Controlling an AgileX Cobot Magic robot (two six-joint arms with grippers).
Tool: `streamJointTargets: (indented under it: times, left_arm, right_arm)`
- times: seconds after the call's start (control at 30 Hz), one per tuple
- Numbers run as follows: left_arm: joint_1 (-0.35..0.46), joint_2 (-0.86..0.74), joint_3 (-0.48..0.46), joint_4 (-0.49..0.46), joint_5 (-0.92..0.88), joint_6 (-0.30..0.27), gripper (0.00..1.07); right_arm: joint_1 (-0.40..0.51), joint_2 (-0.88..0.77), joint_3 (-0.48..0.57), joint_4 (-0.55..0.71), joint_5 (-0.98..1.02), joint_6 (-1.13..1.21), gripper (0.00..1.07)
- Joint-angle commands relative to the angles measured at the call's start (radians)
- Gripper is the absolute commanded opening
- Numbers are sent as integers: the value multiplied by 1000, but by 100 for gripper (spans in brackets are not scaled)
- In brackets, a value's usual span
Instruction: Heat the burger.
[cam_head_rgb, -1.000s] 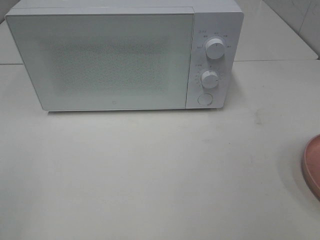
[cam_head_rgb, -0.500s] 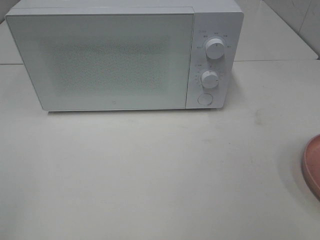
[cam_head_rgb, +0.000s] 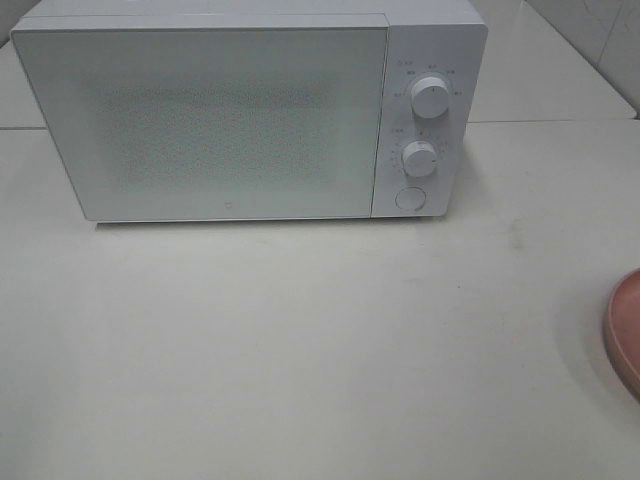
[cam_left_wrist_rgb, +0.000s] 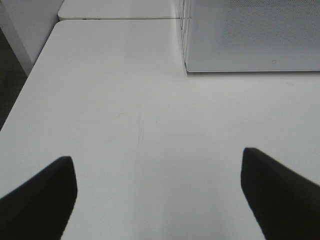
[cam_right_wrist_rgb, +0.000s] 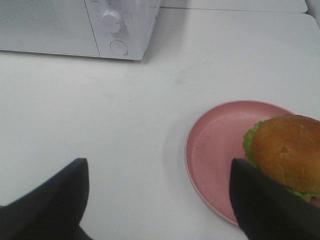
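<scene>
Nothing much has shifted since a second ago; the pink plate's (cam_head_rgb: 628, 335) sliver at the right edge of the high view sits just where it did, microwave (cam_head_rgb: 250, 110) and table (cam_head_rgb: 300, 340) unchanged.

Microwave stands at the back of the table, door shut, frosted window facing me; control panel on its right side carries two white knobs, upper (cam_head_rgb: 430, 97) and lower (cam_head_rgb: 419, 158), with a round button (cam_head_rgb: 408, 198) beneath; I cannot read the dial marks.

Left gripper (cam_left_wrist_rgb: 157, 200): jaws spread wide, nothing between them, two dark fingers (cam_left_wrist_rgb: 40, 200) framing bare tabletop; from its wrist view I see the microwave's lower left corner ahead and the table's edge off to one side; faint scratch on the surface between the fingers.

Right gripper (cam_right_wrist_rgb: 160, 205): jaws likewise wide apart and empty, fingers (cam_right_wrist_rgb: 50, 205) hovering over the table; neither arm shows in the high view.

Burger (cam_right_wrist_rgb: 286, 152): sits on the plate (cam_right_wrist_rgb: 215, 150), toward the side farther from the microwave; glossy brown top bun, green lettuce frill at its rim; partly cut off by the frame edge and by one right finger; well apart from the microwave, on the table's right side; not touched by either gripper; out of sight in the high view, where only the plate's rim shows.
</scene>
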Motion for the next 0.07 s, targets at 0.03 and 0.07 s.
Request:
streamJointTargets:
  times: [0.03,0.07]
  left_arm:
    - [2,-25,2,-5,-13,0,82]
    - [2,-25,2,-5,-13,0,82]
  right_arm:
    - [-7,-25,1,0,1,-4,75]
    - [-7,-25,1,0,1,-4,75]
